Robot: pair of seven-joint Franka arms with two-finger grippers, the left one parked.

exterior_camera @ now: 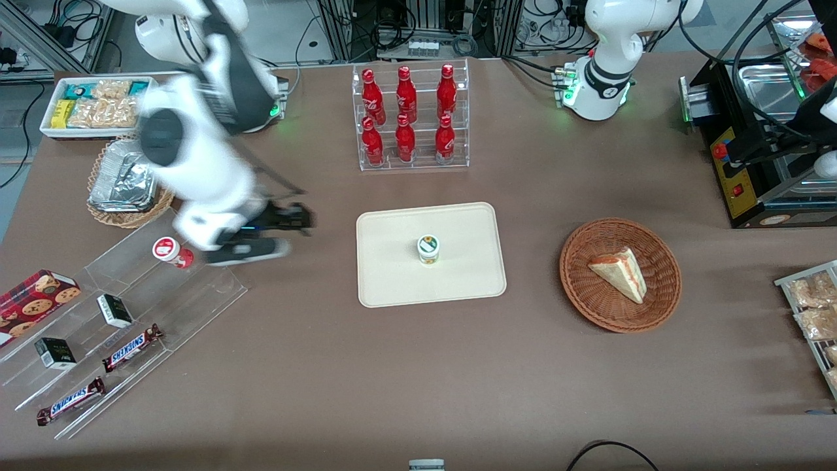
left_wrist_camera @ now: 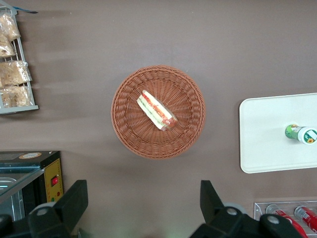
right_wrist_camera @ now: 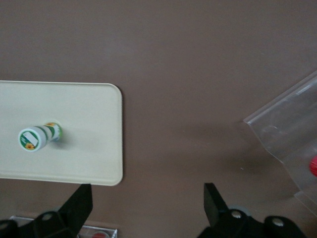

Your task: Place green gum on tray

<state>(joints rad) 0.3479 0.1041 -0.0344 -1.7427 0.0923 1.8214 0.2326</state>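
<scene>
The green gum [exterior_camera: 428, 248] stands upright near the middle of the tray [exterior_camera: 392, 275], lid up, touching nothing else. The tray lies flat on the brown surface [exterior_camera: 392, 379], at about 6 o'clock from the rack of red bottles [exterior_camera: 409, 118] in the front view.

The pincer [exterior_camera: 297, 219] hangs above bare surface between the tray and the clear stepped shelf [exterior_camera: 131, 327], toward the working arm's end and apart from the tray's rim. Its fingers [right_wrist_camera: 215, 201] are spread wide with nothing between them, as the right wrist view shows. From the gum, the pincer sits at roughly 9 o'clock in the front view.

A red gum [exterior_camera: 171, 252] stands on the shelf's top step, just beside the arm. A wicker basket [exterior_camera: 660, 261] holding a sandwich [exterior_camera: 621, 273] lies near the tray, toward the parked arm's end.
</scene>
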